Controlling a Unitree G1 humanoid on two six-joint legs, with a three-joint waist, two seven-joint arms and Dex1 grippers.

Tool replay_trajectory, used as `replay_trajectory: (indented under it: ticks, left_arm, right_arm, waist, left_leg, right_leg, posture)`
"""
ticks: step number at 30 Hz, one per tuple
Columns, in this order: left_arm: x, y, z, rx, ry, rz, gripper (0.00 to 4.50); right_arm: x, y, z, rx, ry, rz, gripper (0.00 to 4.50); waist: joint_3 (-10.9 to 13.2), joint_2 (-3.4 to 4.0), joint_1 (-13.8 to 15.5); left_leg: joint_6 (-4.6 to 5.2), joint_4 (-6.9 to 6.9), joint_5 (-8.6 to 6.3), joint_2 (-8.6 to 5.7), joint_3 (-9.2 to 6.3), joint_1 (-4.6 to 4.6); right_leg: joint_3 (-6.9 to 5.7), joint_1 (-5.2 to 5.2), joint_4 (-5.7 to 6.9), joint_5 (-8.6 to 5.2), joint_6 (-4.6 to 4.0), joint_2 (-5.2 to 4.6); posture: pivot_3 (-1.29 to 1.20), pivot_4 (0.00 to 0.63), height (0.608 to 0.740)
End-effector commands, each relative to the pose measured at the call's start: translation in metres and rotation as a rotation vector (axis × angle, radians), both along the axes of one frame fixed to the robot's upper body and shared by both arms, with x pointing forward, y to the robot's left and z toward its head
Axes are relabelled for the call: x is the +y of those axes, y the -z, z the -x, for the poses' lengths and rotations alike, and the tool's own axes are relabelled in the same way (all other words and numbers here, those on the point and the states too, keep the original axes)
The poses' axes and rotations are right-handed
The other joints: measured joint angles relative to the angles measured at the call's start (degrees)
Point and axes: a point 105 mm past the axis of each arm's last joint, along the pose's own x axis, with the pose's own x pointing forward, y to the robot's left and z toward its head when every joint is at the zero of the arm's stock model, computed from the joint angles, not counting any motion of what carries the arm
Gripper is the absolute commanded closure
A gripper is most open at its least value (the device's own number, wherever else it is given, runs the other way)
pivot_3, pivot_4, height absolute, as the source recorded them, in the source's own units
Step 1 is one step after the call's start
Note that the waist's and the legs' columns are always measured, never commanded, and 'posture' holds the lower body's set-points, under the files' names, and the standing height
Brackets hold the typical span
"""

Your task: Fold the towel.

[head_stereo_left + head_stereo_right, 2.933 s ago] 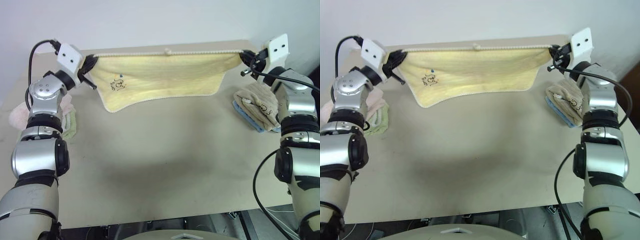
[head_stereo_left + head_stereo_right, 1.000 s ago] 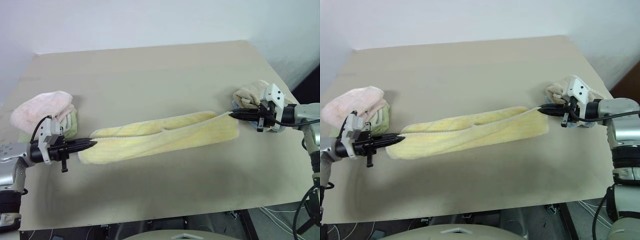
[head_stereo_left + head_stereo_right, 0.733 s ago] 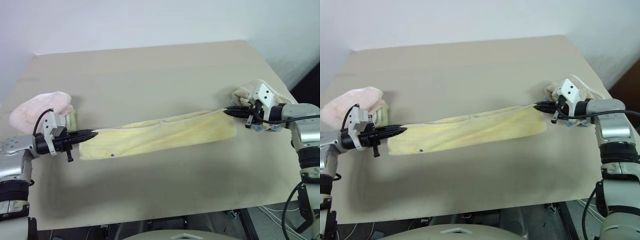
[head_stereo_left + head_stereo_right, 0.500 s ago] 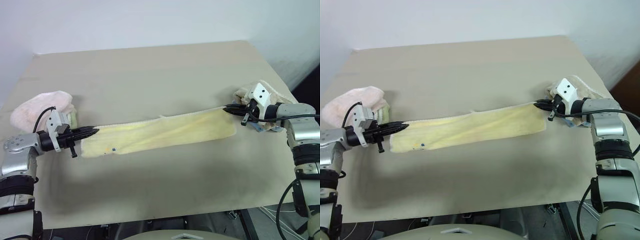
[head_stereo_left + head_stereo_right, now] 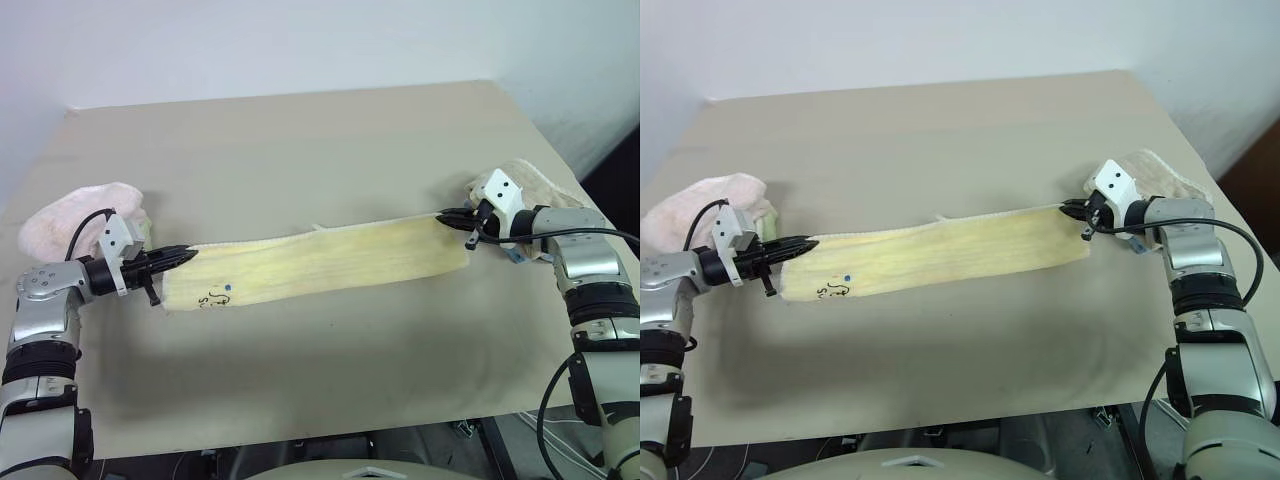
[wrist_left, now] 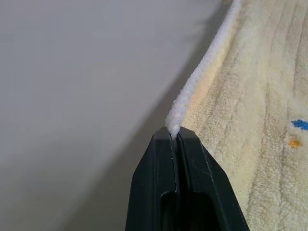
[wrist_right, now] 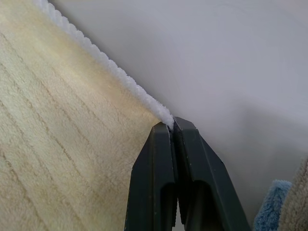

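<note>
The towel (image 5: pixel 320 262), pale yellow with a whitish piped edge, lies flat across the table (image 5: pixel 300 150) as one long strip, stretched between my two grippers. A small dark embroidered mark (image 5: pixel 208 299) shows near its left end. At that end my left gripper (image 5: pixel 190 253) is shut on the far corner. The left wrist view shows the piping pinched at the tips of the left gripper (image 6: pixel 174 134). My right gripper (image 5: pixel 443 214) is shut on the far right corner, and the right wrist view has the piped edge caught in the right gripper (image 7: pixel 171 126).
A pink folded towel (image 5: pixel 75 210) sits at the table's left edge, just behind my left arm. At the right edge a beige folded towel (image 5: pixel 530 180) rests on something blue (image 7: pixel 269 219), close behind my right gripper. The front edge is near.
The towel has gone from hanging in the air to lying as a flat strip on the table. Both grippers moved closer to me and lower, still pinching the corners.
</note>
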Motion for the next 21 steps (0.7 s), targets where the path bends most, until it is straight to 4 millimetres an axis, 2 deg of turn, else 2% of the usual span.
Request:
replay_trajectory:
  ticks: [1, 4, 11, 14, 21]
  left_arm:
    - [0.001, -0.004, 0.001, -0.017, 0.007, -0.021, 3.56]
    - [0.003, -0.008, 0.0, -0.037, 0.001, -0.036, 2.49]
    - [0.014, -0.051, 0.001, -0.174, 0.006, -0.032, 0.05]
    - [0.009, -0.063, 0.009, -0.207, 0.053, -0.026, 0.02]
    - [-0.02, -0.064, 0.034, -0.301, 0.235, -0.088, 0.02]
  right_arm:
    - [0.0, -0.017, -0.005, -0.05, 0.008, -0.018, 3.57]
    - [-0.002, -0.022, -0.002, -0.048, 0.01, -0.049, 2.49]
    - [-0.022, -0.057, 0.015, -0.076, 0.06, -0.161, 0.09]
    - [-0.032, -0.059, 0.028, -0.068, 0.112, -0.198, 0.04]
    - [-0.034, -0.048, 0.06, 0.079, 0.208, -0.406, 0.04]
  waist:
    - [0.0, 0.0, 0.0]
    - [0.0, 0.0, 0.0]
    - [0.0, 0.0, 0.2]
    - [0.0, -0.03, 0.3]
    - [0.0, -0.01, 0.0]
  left_leg:
    - [0.0, 0.0, 0.0, 0.0, 0.0, 0.0]
    - [0.0, 0.0, 0.0, 0.0, 0.0, 0.0]
    - [-0.02, -0.01, -0.01, 0.0, -0.02, -0.02]
    - [-0.03, -0.02, -0.03, 0.0, -0.11, -0.01]
    - [-0.02, -0.05, -0.03, 0.02, -0.05, -0.03]
  right_leg:
    - [0.0, 0.0, 0.0, 0.0, 0.0, 0.0]
    - [0.0, 0.0, 0.0, 0.0, 0.0, 0.0]
    - [0.0, -0.02, 0.01, 0.0, 0.0, -0.01]
    - [-0.04, -0.06, -0.05, 0.0, 0.0, -0.02]
    - [0.09, 0.02, -0.04, 0.0, -0.02, -0.05]
  posture:
    - [0.0, 0.15, 0.728]
    - [0.0, 0.15, 0.728]
    - [0.0, 0.15, 0.728]
    - [0.0, 0.15, 0.728]
    - [0.0, 0.15, 0.728]
